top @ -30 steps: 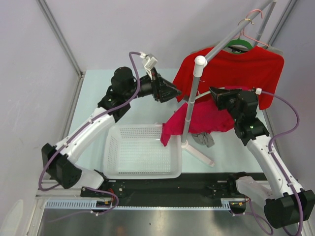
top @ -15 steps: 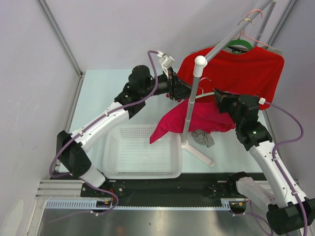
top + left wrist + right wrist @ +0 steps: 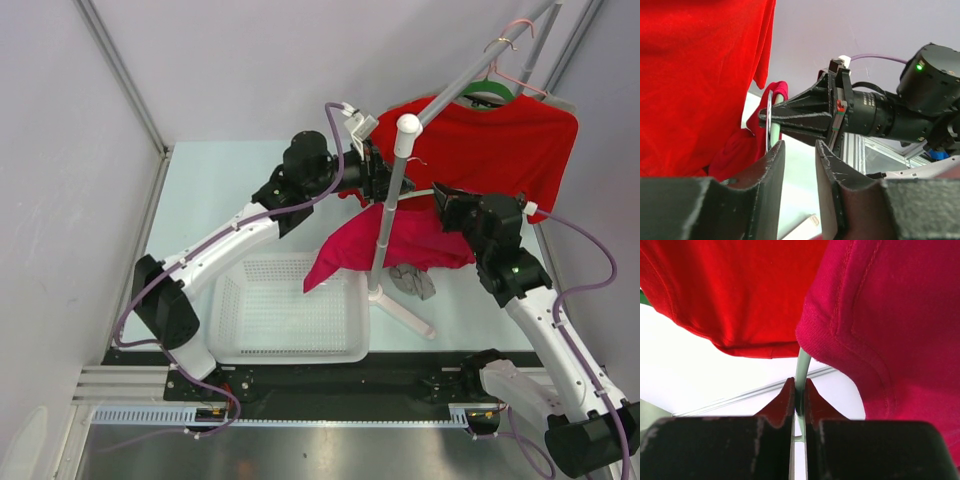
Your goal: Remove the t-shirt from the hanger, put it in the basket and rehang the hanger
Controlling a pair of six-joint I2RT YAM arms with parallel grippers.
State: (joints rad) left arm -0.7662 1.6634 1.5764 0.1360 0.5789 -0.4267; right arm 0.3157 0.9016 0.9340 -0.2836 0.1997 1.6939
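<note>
Left gripper outstretched (jaws apart); right gripper seemingly pinching hanger.

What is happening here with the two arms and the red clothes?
A two-armed robot is taking a crimson t-shirt off a pale green hanger. The right pincer is shut on the hanger and holds it up beside a stand; the t-shirt droops from it next to a white basket. The left pincer, jaws apart, is close to the hanger and grips nothing.
</note>
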